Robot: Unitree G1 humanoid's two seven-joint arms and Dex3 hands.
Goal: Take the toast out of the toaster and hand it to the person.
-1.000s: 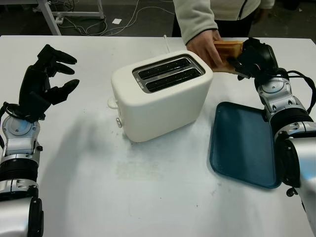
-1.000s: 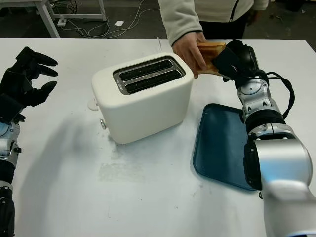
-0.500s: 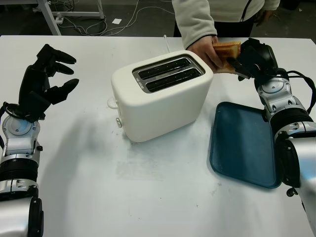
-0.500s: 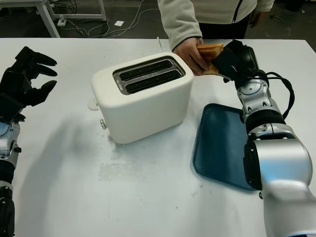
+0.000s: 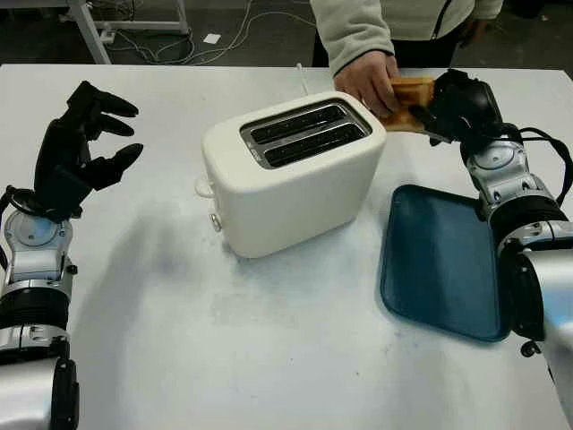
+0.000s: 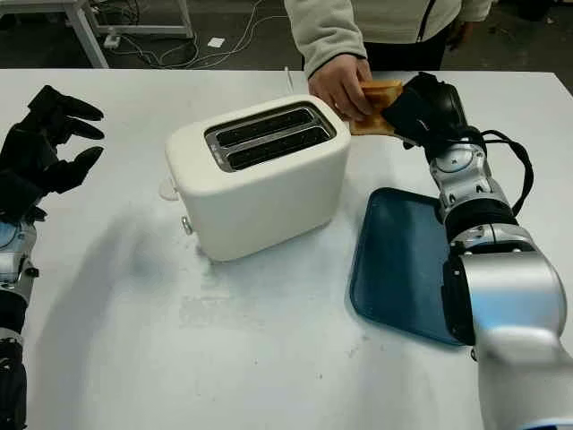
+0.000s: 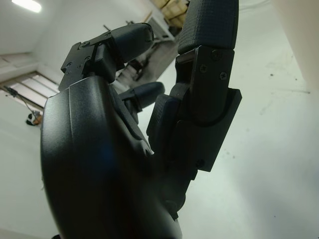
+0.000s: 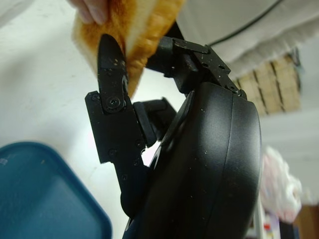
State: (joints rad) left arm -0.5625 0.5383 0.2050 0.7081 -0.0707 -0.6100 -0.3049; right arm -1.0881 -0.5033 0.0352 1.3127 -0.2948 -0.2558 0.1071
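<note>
My right hand (image 5: 452, 98) has its fingers (image 8: 112, 74) clamped on one end of the toast (image 5: 410, 91), held above the table (image 5: 179, 340) just to the right of the toaster (image 5: 291, 175), and the person's hand (image 5: 369, 79) already grips the other end. I judge this to be the handover itself, so the next move calls for me to loosen my fingers and draw back without tugging the slice. My left hand (image 5: 79, 143) is open, raised over the table's left side, well apart from the blue tray (image 5: 439, 260).
</note>
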